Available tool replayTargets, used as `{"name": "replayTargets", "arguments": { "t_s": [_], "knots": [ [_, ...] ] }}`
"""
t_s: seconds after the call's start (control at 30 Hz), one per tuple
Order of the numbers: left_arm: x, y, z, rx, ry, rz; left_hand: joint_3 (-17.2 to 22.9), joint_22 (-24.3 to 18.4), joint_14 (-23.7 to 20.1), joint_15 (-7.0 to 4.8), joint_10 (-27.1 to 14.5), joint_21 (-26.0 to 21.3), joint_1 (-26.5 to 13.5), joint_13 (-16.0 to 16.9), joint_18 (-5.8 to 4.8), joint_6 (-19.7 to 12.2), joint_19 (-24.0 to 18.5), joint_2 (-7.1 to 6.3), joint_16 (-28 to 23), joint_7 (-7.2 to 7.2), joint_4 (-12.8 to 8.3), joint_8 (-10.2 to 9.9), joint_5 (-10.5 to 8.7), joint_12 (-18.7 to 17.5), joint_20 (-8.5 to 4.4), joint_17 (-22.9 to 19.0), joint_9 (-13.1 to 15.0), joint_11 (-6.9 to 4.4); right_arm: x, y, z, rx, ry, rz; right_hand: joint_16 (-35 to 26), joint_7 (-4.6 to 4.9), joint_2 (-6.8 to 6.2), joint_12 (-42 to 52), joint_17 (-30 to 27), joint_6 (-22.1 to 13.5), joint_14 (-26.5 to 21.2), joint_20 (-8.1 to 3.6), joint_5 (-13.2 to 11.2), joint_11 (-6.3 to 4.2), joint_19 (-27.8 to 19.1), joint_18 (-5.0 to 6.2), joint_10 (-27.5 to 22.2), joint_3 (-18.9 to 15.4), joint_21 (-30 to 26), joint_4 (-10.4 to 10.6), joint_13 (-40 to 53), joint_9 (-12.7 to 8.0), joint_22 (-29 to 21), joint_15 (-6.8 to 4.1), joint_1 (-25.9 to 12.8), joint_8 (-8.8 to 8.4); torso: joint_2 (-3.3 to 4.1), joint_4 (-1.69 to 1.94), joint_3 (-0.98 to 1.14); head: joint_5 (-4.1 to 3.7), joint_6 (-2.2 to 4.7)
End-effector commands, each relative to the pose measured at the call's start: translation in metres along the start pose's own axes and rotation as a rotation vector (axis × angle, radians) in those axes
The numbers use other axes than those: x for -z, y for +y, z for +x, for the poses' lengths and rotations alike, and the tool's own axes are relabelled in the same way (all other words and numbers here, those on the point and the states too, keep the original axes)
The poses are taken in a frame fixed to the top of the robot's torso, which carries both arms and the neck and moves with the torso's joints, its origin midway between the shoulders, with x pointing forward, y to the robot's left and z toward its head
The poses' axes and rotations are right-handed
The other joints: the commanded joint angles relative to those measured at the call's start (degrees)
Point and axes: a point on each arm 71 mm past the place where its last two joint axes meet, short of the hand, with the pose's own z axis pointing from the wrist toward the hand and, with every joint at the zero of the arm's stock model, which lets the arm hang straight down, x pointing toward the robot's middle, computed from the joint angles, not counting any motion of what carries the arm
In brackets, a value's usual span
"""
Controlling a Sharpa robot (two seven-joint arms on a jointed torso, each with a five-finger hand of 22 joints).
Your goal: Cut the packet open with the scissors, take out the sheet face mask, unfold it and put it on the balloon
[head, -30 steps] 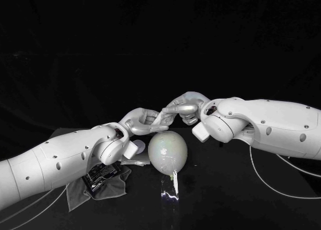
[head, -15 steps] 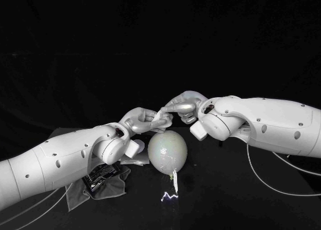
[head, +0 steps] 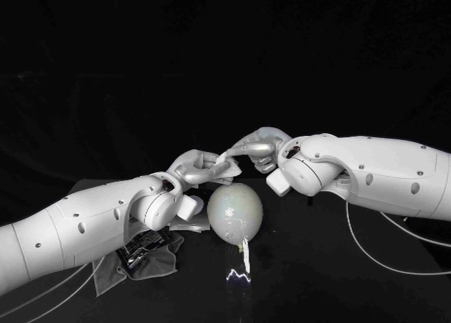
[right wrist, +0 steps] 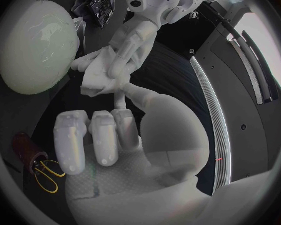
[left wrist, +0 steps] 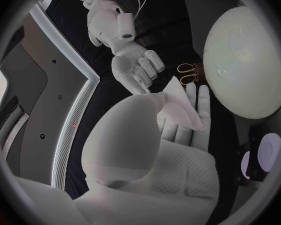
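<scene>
Head view: left hand (head: 196,169) and right hand (head: 256,149) meet above balloon (head: 235,212), fingers pinching mask (head: 227,161).

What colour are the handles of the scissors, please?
Yellow. The scissors show best in the right wrist view.

We find the balloon (head: 235,213) standing mid-worktop (head: 332,276). Above and just behind it our left hand (head: 198,169) and right hand (head: 256,149) meet. The folded sheet mask (head: 227,165) is between them, held by the left and touched by the right. Left of the balloon, nearer us, the packet (head: 140,249) lies on a cloth (head: 163,266). The scissors (left wrist: 188,74) stand in a dark red cup beside the balloon.
</scene>
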Motion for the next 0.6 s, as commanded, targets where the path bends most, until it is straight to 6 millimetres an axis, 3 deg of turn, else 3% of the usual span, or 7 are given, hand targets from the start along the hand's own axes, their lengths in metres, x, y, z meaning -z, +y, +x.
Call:
{"name": "replayTargets", "arguments": {
  "t_s": [0.03,0.1,0.13,0.27,0.47,0.6],
  "knots": [
    [0.000,-0.003,0.001,0.024,0.000,0.018,2.4,0.0,1.2,-0.23,0.7,-0.3,-0.8,0.0,0.84,-0.3,0.6,-0.78,0.0,0.63,-0.9,0.5,-0.04,-0.1,-0.01,0.0,0.2,-0.03,0.000,0.003,-0.001,-0.028,-0.011,-0.031,0.2,0.72,-1.46,-0.6,15.1,-1.3,6.0,0.95,-0.1,0.95,5.6,-0.15,3.2,-2.4,-0.4,1.8,11.7,-1.2,14.8,0.88,-2.6,-1.92,0.00,-0.04,0.05,0.03,0.07],
    [0.000,-0.003,0.001,0.029,0.003,0.018,3.6,0.0,1.9,-0.46,1.3,-0.3,-1.2,0.1,0.83,0.1,0.6,-0.67,0.2,0.35,-1.5,0.9,-0.07,0.0,-0.05,0.0,0.4,-0.28,-0.001,0.003,-0.002,-0.037,-0.015,-0.043,0.2,0.97,-1.84,-0.8,15.1,-1.6,6.0,1.21,-0.1,1.17,5.5,-0.13,3.1,-3.3,-0.5,2.4,11.6,-1.6,14.7,1.09,-3.2,-2.63,0.00,-0.05,0.04,0.02,0.06],
    [0.000,-0.003,0.001,0.031,0.006,0.018,4.5,0.0,2.0,-0.49,1.6,-0.3,-1.8,0.0,0.83,0.2,0.6,-0.61,0.1,0.34,-1.8,1.1,-0.08,0.0,-0.05,-0.1,0.5,-0.31,-0.001,0.004,-0.003,-0.041,-0.018,-0.052,0.2,1.20,-2.35,-1.3,15.1,-1.7,6.0,1.51,-0.1,1.49,5.4,-0.07,2.8,-4.8,-0.7,3.6,11.3,-2.2,14.7,1.37,-4.3,-3.57,-0.01,-0.05,0.05,-0.01,0.04],
    [0.001,-0.002,0.002,0.046,0.023,0.017,5.8,0.0,2.0,-0.67,3.7,-0.4,-3.6,0.2,0.82,1.5,0.6,-0.51,-0.2,-0.35,-2.2,2.4,-0.04,0.6,0.06,-0.2,1.1,-0.94,-0.001,0.005,-0.007,-0.050,-0.037,-0.086,0.2,1.49,-2.58,-1.9,15.1,-2.2,6.0,1.90,-0.1,1.73,5.0,0.10,2.4,-6.6,-1.3,5.1,10.9,-3.1,14.4,1.64,-4.9,-5.02,0.01,-0.02,0.04,-0.10,0.02],
    [0.003,-0.002,0.001,0.092,0.048,0.016,5.0,0.0,1.9,-0.79,5.8,-0.6,-7.5,0.2,0.83,2.5,0.6,-1.02,-0.6,-0.96,-1.6,3.7,-0.09,0.6,0.36,-0.5,2.0,-1.42,-0.002,0.005,-0.019,-0.023,-0.064,-0.150,0.2,1.70,-2.11,-3.1,15.1,-1.7,6.0,2.39,-0.1,2.01,4.5,0.33,1.6,-8.8,-2.2,6.6,10.3,-4.1,14.1,1.92,-3.5,-6.62,0.03,-0.03,0.03,-0.07,-0.05],
    [0.005,-0.002,0.000,0.136,0.057,0.009,3.4,-0.1,1.5,-0.53,5.6,-1.0,-10.5,0.1,0.84,2.1,0.4,-1.38,-1.0,-0.64,0.2,3.7,-0.10,0.0,0.60,-0.6,2.1,-1.10,0.001,0.005,-0.026,0.045,-0.075,-0.218,0.2,1.76,-0.38,-3.4,15.1,-0.9,6.0,2.53,-0.1,2.05,4.4,0.35,1.4,-8.1,-2.2,5.7,10.1,-4.7,14.1,1.96,0.1,-7.28,0.05,-0.04,0.04,-0.08,-0.18]
  ]
}}
